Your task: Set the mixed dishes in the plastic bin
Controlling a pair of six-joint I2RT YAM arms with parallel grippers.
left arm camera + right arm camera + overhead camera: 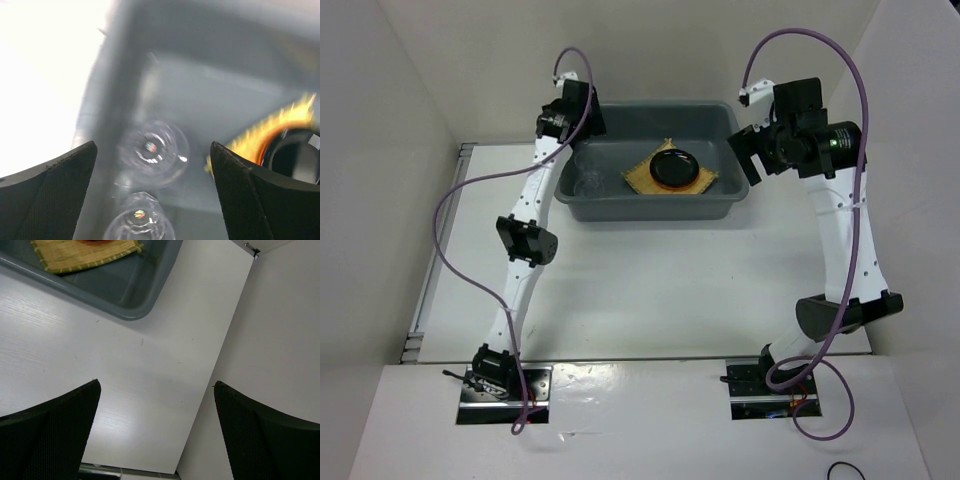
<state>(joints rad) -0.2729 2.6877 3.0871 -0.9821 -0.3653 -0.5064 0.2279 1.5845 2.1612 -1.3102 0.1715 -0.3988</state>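
Two glass cups (155, 147) sit in the plastic bin (650, 212) — long axis left-right; bamboo mat (642, 177) lies cornerwise under the black plate (674, 168); left tool (152, 150) and right tool (156, 385) gape wide — empty.

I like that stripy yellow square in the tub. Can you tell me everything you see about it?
The mat is a square of thin tan strips woven side by side, like bamboo, with frayed-looking edges. It lies flat on the floor of the grey bin, turned cornerwise like a diamond, just right of centre. A round black plate sits on its middle, hiding that part, with an orange plate peeking out beneath it. Nothing else rests on it.
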